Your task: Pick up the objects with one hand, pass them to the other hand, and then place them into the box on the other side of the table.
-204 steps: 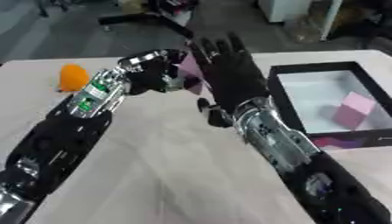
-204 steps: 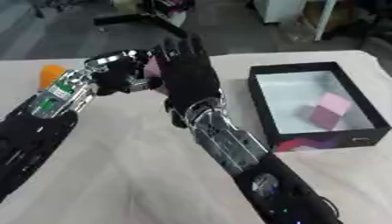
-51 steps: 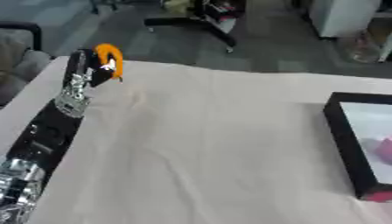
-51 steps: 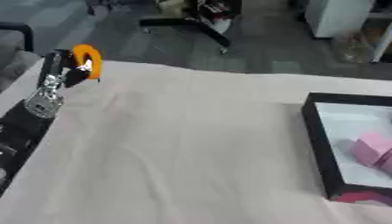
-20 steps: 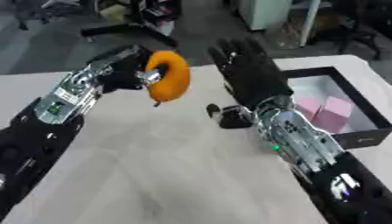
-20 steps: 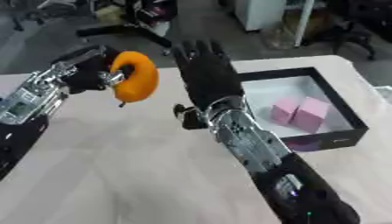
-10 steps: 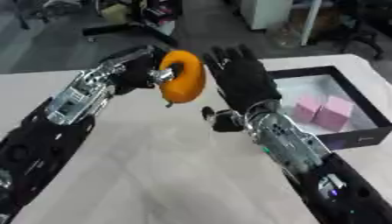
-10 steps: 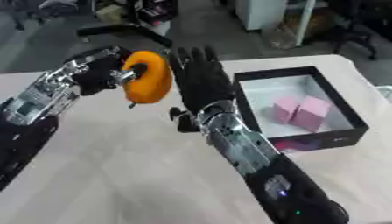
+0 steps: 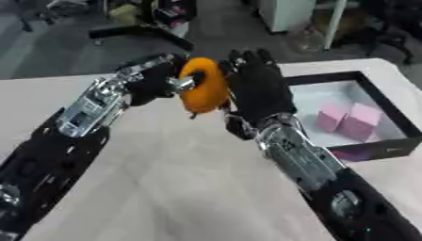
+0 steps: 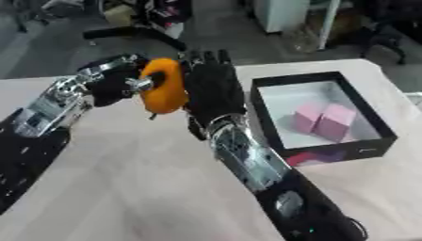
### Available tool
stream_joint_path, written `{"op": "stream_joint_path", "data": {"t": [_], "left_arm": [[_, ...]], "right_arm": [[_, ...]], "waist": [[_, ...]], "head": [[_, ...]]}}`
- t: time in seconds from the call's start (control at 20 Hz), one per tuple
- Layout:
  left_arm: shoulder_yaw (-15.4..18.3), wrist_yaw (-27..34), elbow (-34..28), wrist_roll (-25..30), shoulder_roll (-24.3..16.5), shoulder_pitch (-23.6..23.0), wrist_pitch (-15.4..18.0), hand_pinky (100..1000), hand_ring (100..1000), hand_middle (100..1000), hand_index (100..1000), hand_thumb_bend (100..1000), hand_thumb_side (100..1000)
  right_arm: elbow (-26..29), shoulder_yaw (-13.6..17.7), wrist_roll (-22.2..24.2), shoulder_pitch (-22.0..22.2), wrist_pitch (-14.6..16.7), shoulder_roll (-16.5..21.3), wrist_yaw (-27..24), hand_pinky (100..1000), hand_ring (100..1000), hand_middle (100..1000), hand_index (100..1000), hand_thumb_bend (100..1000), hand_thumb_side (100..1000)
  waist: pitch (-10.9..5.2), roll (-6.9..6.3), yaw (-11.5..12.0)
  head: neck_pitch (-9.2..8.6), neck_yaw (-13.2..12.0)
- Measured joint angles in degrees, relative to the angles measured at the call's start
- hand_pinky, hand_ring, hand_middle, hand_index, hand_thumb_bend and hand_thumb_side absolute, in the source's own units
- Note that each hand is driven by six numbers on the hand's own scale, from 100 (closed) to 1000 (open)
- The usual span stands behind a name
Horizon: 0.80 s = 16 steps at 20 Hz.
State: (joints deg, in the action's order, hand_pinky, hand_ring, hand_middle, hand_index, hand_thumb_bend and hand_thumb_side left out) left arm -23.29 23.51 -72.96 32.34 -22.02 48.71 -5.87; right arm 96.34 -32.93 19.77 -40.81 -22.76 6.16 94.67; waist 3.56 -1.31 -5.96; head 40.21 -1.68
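An orange rounded object (image 9: 204, 90) hangs above the table's middle, and my left hand (image 9: 157, 82) is shut on it from the left. My right hand (image 9: 260, 89) stands open just right of it, fingers straight and pointing up, its palm against the orange object's right side. At the right sits the black box (image 9: 387, 148) with a white floor, and two pink cubes (image 9: 350, 121) lie inside it.
The beige table (image 9: 165, 188) spreads under both arms. Beyond its far edge are a grey floor and a black office-chair base (image 9: 140, 33). Something purple (image 10: 317, 156) shows at the box's near wall.
My left hand has carried the orange object rightward until it meets my open right palm. The right hand has stayed upright and open.
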Motion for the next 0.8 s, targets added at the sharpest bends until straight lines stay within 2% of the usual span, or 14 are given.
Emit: {"op": "stream_joint_path", "data": {"t": [0.1, 0.15, 0.2, 0.3, 0.35, 0.4, 0.45, 0.5, 0.65, 0.8], "left_arm": [[-0.1, 0.0, 0.2, 0.2, 0.0, 0.0, -0.1, 669, 382, 298, 416, 100, 200], [-0.1, 0.0, 0.3, 0.4, 0.0, 0.0, -0.2, 680, 408, 335, 453, 100, 171], [-0.1, 0.0, 0.5, 0.6, 0.0, 0.0, -0.3, 692, 435, 368, 487, 100, 128], [0.0, -0.3, 0.9, 1.7, -0.1, 0.0, -0.3, 711, 478, 435, 551, 100, 100], [0.2, -0.5, 1.1, 2.4, -0.2, 0.0, -0.1, 719, 496, 462, 579, 100, 131], [0.4, -0.8, 1.3, 3.0, -0.2, 0.0, 0.1, 727, 510, 479, 599, 140, 168], [0.6, -1.1, 1.7, 3.6, -0.2, 0.0, 0.4, 734, 522, 492, 615, 199, 209], [1.0, -1.4, 2.0, 4.1, -0.4, 0.0, 0.8, 742, 540, 513, 638, 293, 288], [2.0, -2.3, 3.2, 5.6, -0.8, -0.3, 2.2, 753, 561, 544, 667, 450, 408], [3.0, -2.8, 4.3, 6.5, -1.1, -0.4, 3.3, 752, 560, 544, 666, 468, 425]], "right_arm": [[-0.3, -0.3, -2.8, 0.0, -1.1, -0.1, -0.9, 748, 727, 661, 549, 100, 269], [-0.5, -0.3, -4.2, 0.0, -1.5, -0.1, -1.5, 753, 722, 650, 485, 100, 347], [-0.7, -0.3, -5.3, 0.1, -1.7, -0.1, -2.0, 762, 721, 645, 433, 100, 380], [-1.3, -0.3, -7.4, 0.3, -1.8, -0.1, -3.1, 789, 727, 646, 374, 100, 390], [-1.6, -0.3, -8.1, 0.5, -1.7, -0.1, -3.5, 793, 728, 644, 349, 100, 387], [-1.9, -0.3, -8.6, 0.5, -1.5, -0.1, -3.8, 796, 729, 642, 332, 100, 386], [-2.2, -0.3, -8.9, 0.5, -1.3, -0.1, -4.2, 797, 729, 639, 312, 100, 382], [-2.4, -0.3, -9.1, 0.5, -1.2, -0.1, -4.3, 801, 730, 638, 297, 100, 382], [-2.8, -0.3, -9.3, 0.5, -1.0, -0.1, -4.8, 789, 723, 626, 270, 100, 405], [-2.8, -0.2, -9.6, 0.5, -1.1, 0.0, -4.8, 782, 720, 623, 263, 100, 403]], "waist": [[0.0, 0.01, 0.0], [0.0, 0.01, 0.0], [0.0, 0.01, 0.0], [0.0, 0.02, 0.0], [0.0, 0.03, 0.0], [0.0, 0.03, 0.0], [0.0, 0.04, 0.0], [0.0, 0.04, 0.0], [0.0, 0.07, 0.0], [0.0, 0.07, 0.0]], "head": [[0.0, 0.0], [0.0, 0.1], [0.0, 0.1], [0.0, 0.1], [0.0, 0.0], [0.0, 0.0], [0.0, 0.0], [0.0, 0.0], [-0.01, 0.0], [-0.01, 0.0]]}}
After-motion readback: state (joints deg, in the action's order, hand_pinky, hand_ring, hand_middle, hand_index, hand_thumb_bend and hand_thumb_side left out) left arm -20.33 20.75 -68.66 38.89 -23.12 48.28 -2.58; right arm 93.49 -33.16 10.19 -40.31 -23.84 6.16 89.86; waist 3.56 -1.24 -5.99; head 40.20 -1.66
